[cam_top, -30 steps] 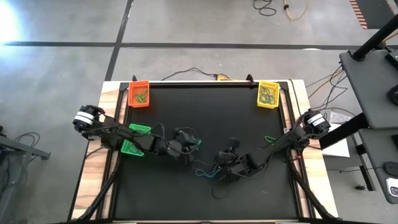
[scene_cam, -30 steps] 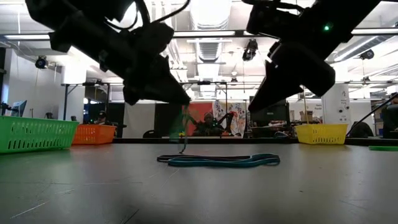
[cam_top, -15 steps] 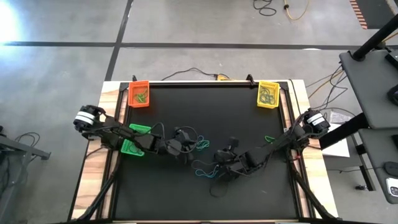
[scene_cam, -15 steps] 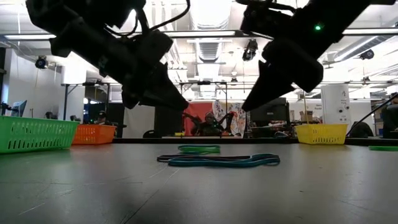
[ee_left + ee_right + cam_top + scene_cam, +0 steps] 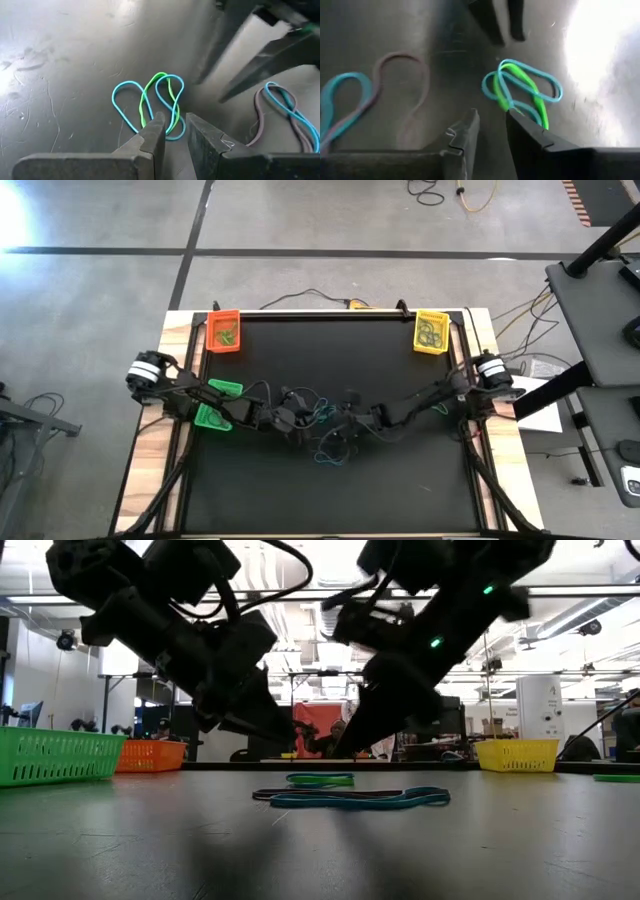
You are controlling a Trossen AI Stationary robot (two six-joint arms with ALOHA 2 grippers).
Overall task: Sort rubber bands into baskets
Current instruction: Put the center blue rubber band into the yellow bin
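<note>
**Both grippers over the tangled bands at table centre**

A green band twisted with a teal band [image 5: 159, 104] lies flat on the black table [image 5: 330, 500], near the middle of the high view. A second loose cluster of bands [image 5: 330, 452] lies just below it.

The left gripper [image 5: 174, 131] hangs over the tangle. Its fingers stand slightly apart, holding nothing.

The right gripper [image 5: 492, 125] faces it from the other side. Its fingers also show a narrow gap and hold nothing.

The orange basket [image 5: 224, 332] sits upper left, the yellow basket [image 5: 431, 331] upper right, and the green basket [image 5: 216, 404] at the left edge. The orange and yellow baskets contain bands.
</note>
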